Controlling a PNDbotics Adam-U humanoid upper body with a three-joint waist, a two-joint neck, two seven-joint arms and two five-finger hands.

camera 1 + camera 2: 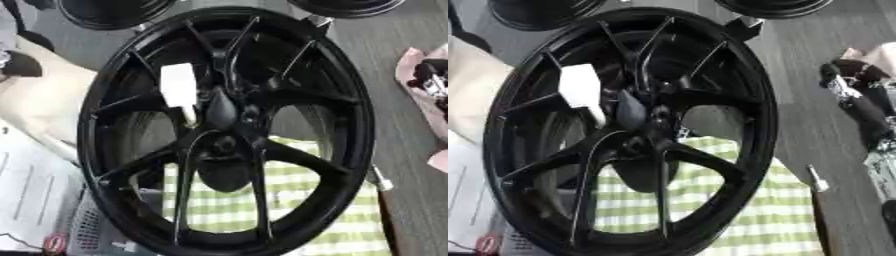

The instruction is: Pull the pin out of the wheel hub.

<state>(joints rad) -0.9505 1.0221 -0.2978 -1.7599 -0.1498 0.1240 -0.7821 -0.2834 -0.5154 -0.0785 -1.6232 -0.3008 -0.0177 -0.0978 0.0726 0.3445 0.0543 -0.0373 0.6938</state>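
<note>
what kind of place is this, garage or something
Probably a workshop or wheel-handling test area: a large black wheel rim fills the view, more dark rims stand beyond it on a grey floor, and a green checked cloth lies underneath.

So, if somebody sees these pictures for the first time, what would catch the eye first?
First, the big black wheel, which fills nearly the whole view with its spokes meeting at the hub. Next, the white piece among the upper left spokes, bright against the black. Then the green and white checked cloth showing through the lower gaps. My right gripper can be made out at the right edge.
</note>
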